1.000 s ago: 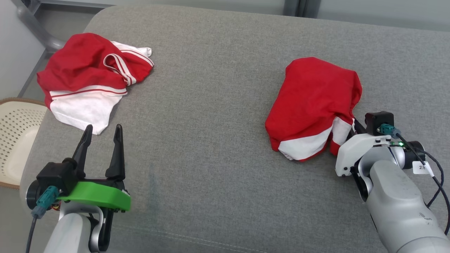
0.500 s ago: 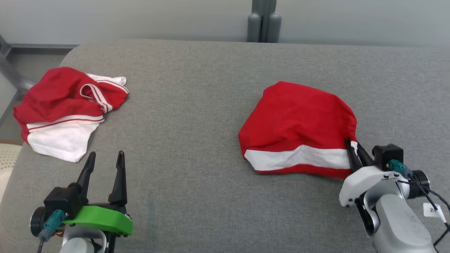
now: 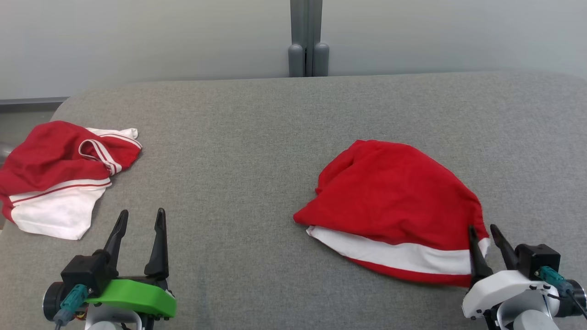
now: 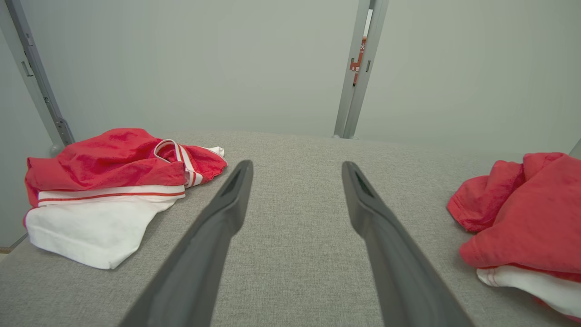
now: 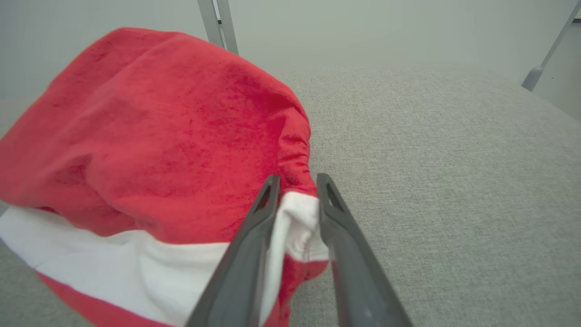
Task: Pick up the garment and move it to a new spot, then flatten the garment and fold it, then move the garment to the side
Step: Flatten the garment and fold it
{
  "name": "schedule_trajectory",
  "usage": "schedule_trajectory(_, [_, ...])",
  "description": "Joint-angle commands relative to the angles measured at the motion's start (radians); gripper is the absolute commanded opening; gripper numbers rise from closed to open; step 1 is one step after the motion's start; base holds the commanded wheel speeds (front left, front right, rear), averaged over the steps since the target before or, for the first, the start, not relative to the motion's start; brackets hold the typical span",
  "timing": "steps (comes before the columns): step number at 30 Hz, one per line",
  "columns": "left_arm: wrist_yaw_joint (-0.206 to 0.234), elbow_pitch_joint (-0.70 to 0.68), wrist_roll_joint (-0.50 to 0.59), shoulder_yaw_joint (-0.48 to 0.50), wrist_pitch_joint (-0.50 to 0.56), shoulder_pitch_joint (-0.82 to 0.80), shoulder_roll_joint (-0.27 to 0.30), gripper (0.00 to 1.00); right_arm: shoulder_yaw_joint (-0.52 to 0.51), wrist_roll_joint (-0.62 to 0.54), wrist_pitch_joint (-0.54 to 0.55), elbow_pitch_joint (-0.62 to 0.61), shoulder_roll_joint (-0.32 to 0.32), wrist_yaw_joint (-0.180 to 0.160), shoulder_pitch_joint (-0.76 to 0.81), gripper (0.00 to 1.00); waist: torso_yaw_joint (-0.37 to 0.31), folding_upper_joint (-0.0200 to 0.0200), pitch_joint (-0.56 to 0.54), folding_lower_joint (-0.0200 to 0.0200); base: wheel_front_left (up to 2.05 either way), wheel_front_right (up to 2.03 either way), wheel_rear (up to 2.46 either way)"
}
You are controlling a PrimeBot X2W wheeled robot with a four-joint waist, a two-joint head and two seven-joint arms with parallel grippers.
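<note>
Bright, soft, even light from above; faint shadows under the red cloth. Sharp centres, wide-angle bending at wrist-view edges, near fingers blurred.

Head view high, looking down, wrist views low, close, facing wall, all sharing right-side garment.

You're looking at a bench covered in coarse grey woven cloth, matt all over. The garment is soft red knit with a white band (slightly fuzzy up close), and the other garment looks like the same cloth. The left pincer and right pincer have matt dark plastic fingers. The green mount and white housing are smooth plastic with a faint sheen. The post looks like grey painted metal.
</note>
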Motion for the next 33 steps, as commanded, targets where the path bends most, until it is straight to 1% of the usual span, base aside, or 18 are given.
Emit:
schedule_trajectory(1, [0.005,-0.002,-0.011,0.004,0.004,0.012,0.008,1.0,-0.003,-0.008,-0.002,-0.022,0.003,-0.001,0.003,1.0,-0.006,-0.0001,-0.004,0.0,0.0,0.0,0.0])
schedule_trajectory(7, [0.006,-0.01,-0.01,-0.003,0.007,0.01,0.013,1.0,0.002,-0.02,-0.004,-0.152,0.02,-0.001,0.016,1.0,-0.013,-0.0001,-0.006,0.0,0.0,0.0,0.0])
schedule_trajectory(13, [0.01,-0.014,-0.016,-0.005,0.009,0.011,0.017,1.0,0.05,-0.042,-0.004,-0.31,0.038,-0.001,0.045,1.0,-0.021,-0.0001,-0.004,0.0,0.0,0.0,0.0])
schedule_trajectory(17, [0.012,-0.013,-0.013,-0.01,0.01,0.011,0.02,1.0,0.079,-0.043,-0.004,-0.376,0.049,-0.001,0.067,1.0,-0.027,-0.0001,-0.002,0.0,0.0,0.0,0.0])
schedule_trajectory(20, [0.008,-0.007,-0.013,-0.017,0.012,0.01,0.021,1.0,0.096,-0.041,-0.004,-0.405,0.054,-0.001,0.076,1.0,-0.035,-0.0001,0.001,0.0,0.0,0.0,0.0])
schedule_trajectory(23, [-0.007,0.002,-0.004,-0.039,0.021,-0.004,0.021,1.0,0.109,-0.039,-0.004,-0.416,0.056,-0.001,0.071,1.0,-0.048,-0.0001,0.013,0.0,0.0,0.0,0.0])
schedule_trajectory(25, [-0.027,0.016,0.006,-0.072,0.029,-0.024,0.017,1.0,0.113,-0.042,-0.004,-0.415,0.058,-0.001,0.063,1.0,-0.059,-0.0001,0.024,0.0,0.0,0.0,0.0])
schedule_trajectory(29, [-0.055,0.067,0.015,-0.131,0.035,-0.066,0.005,1.0,0.115,-0.051,-0.004,-0.418,0.059,-0.001,0.039,1.0,-0.087,-0.0001,0.049,0.0,0.0,0.0,0.0])
schedule_trajectory(33, [-0.072,0.127,0.024,-0.183,0.031,-0.11,-0.008,1.0,0.118,-0.048,-0.004,-0.413,0.06,-0.001,0.023,1.0,-0.124,-0.0001,0.075,0.0,0.0,0.0,0.0])
